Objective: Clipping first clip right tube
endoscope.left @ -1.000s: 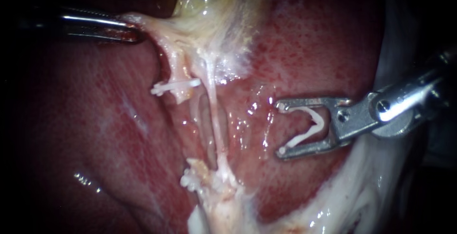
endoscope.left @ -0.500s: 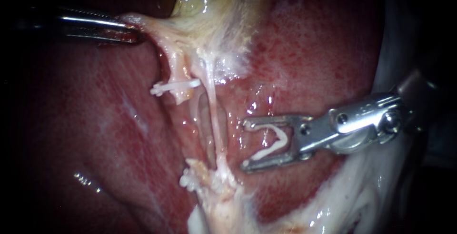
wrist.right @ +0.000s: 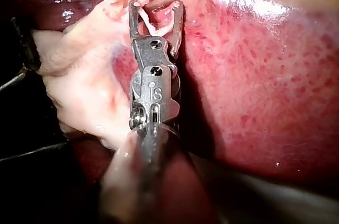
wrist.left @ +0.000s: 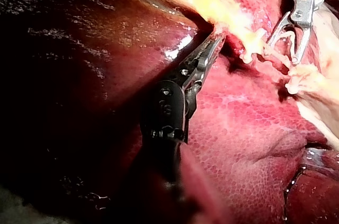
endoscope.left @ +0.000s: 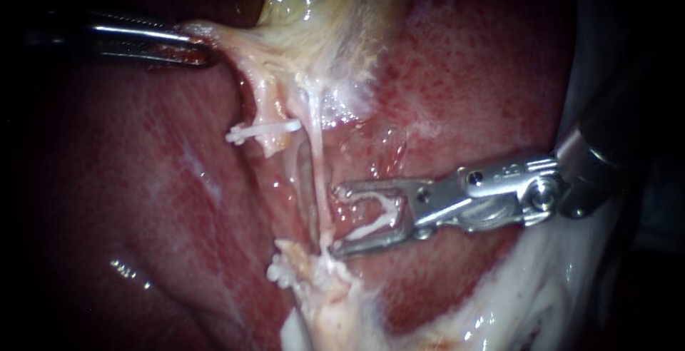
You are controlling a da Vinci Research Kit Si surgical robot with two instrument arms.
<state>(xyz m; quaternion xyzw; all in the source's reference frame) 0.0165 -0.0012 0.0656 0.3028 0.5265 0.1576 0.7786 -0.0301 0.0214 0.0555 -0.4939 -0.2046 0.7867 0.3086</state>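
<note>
Right tube: the right tube (endoscope.left: 317,180) is a thin, pale, glistening strand that runs taut down the middle of the endoscope view, from the gallbladder (endoscope.left: 321,8) to a frayed white clump (endoscope.left: 314,272). It is bare, with no clip on it yet.
Change: within the last second the right instrument (endoscope.left: 337,221) has come across the liver from well apart. Its tips now sit just beside the tube, on the tube's right.
Meaning: I judge the approach nearly done. The tube does not yet look seated deep in the mouth, so a little more advance seems needed before closing.
Right jaws: they stand wide apart, each cradling one leg of the loaded clip (endoscope.left: 385,205), a white V that opens toward the tube.
Right wrist view: a pale strand crosses just ahead of the tips. I cannot tell whether it lies inside them.
Left jaws: the left instrument (endoscope.left: 196,46) is clamped on pale tissue (endoscope.left: 214,33) under the gallbladder and holds it out sideways. It has not shifted.
Left tube: the left tube (endoscope.left: 262,101) is thicker and cream-coloured, and a closed white clip (endoscope.left: 260,131) sits across it.
Liver: the liver (endoscope.left: 485,80) is red, wet and finely mottled, and it lies under everything.
Metal: the jaws are flat, slotted and bright steel.
</note>
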